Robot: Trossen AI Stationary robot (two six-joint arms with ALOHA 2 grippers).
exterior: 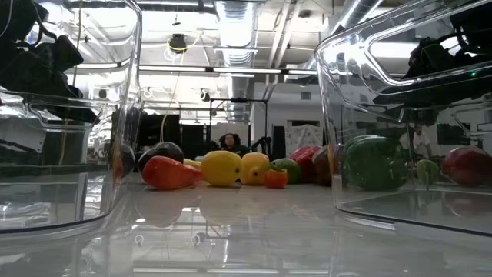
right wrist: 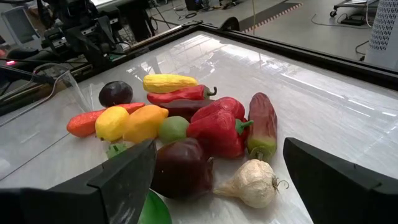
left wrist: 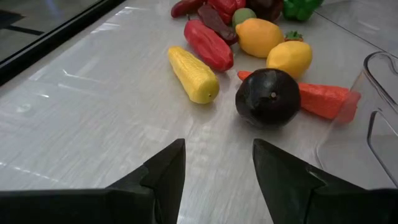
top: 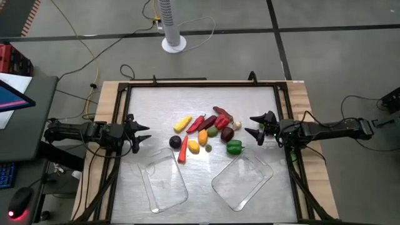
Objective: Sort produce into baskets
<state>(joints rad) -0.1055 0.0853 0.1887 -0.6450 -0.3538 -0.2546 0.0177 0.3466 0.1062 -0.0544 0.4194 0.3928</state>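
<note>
A heap of toy produce lies on the table's middle: yellow corn [top: 182,124], a dark purple round piece [top: 175,142], an orange carrot [top: 183,150], red chillies and a red pepper [top: 222,122], a green pepper [top: 234,147]. Two clear baskets lie near the front, one at left [top: 164,180] and one at right [top: 242,181]. My left gripper [top: 142,134] is open and empty, left of the heap. My right gripper [top: 255,125] is open and empty, right of the heap.
A black frame [top: 200,85] runs round the table top. A white garlic bulb [right wrist: 252,183] lies at the heap's right side, close to my right gripper. Bare table lies at the far side and between the baskets.
</note>
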